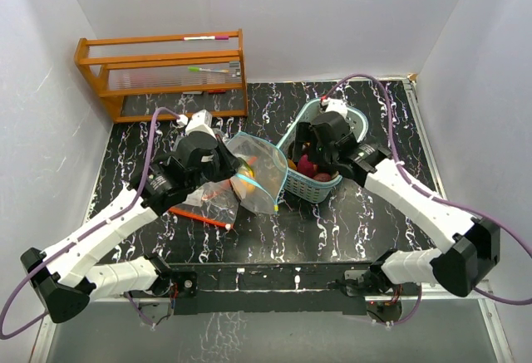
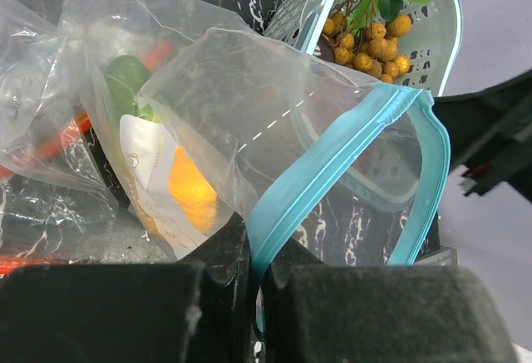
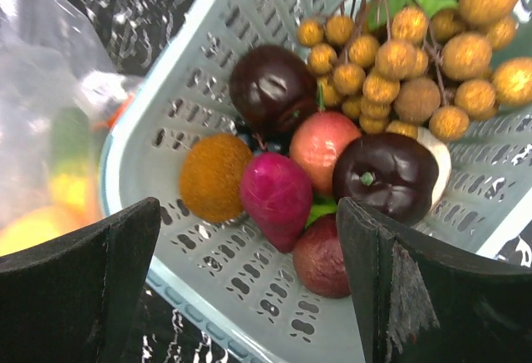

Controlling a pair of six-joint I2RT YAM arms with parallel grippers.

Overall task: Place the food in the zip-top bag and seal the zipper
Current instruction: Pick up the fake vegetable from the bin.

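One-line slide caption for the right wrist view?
Open right hand hovers over toy fruit in the teal basket, zip-top bag at left.

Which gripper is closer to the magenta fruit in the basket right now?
Right. The right gripper hovers open over the magenta fruit in the teal basket; the left gripper is beside the basket, clamped on the zip-top bag at its blue zipper edge.

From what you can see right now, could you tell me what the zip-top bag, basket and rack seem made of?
The zip-top bag: thin clear plastic film, glossy, creased; contents show through. The basket: pale teal moulded plastic, smooth, with slotted walls. The rack: probably varnished wood, judging by its orange-brown sheen; grain too small to confirm.
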